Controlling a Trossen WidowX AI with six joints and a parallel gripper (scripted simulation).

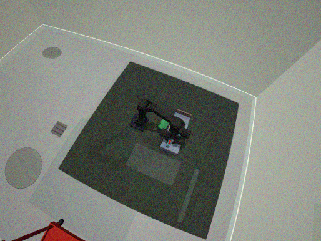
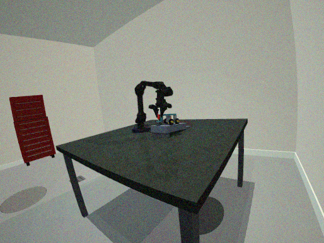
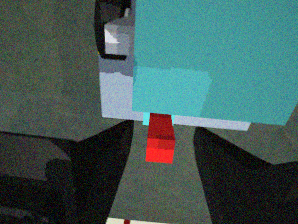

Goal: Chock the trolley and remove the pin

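Observation:
The red-headed stop pin (image 1: pixel 169 142) (image 2: pixel 159 117) (image 3: pixel 160 145) stands at the uphill end of the ramp (image 1: pixel 172 149) (image 2: pixel 159 129) (image 3: pixel 116 95). My gripper (image 3: pixel 163 130) is partly open and points down, one finger on each side of the red head, with gaps between head and fingers in the wrist view. The teal trolley (image 2: pixel 170 114) (image 3: pixel 210 45) stands on the ramp beside the pin; its dark wheels show in the exterior view. The green tray (image 1: pixel 163 124) lies beside the ramp, partly behind the arm. I cannot make out the yellow chock; the arm and trolley hide that area.
The arm's base (image 1: pixel 139 122) (image 2: pixel 140 129) stands on the dark table (image 1: pixel 150 175) (image 2: pixel 142 157), near the tray. A brown board (image 1: pixel 183 112) crosses the far end of the ramp. A pale strip with a red mark (image 3: pixel 116 220) shows at the wrist view's bottom edge.

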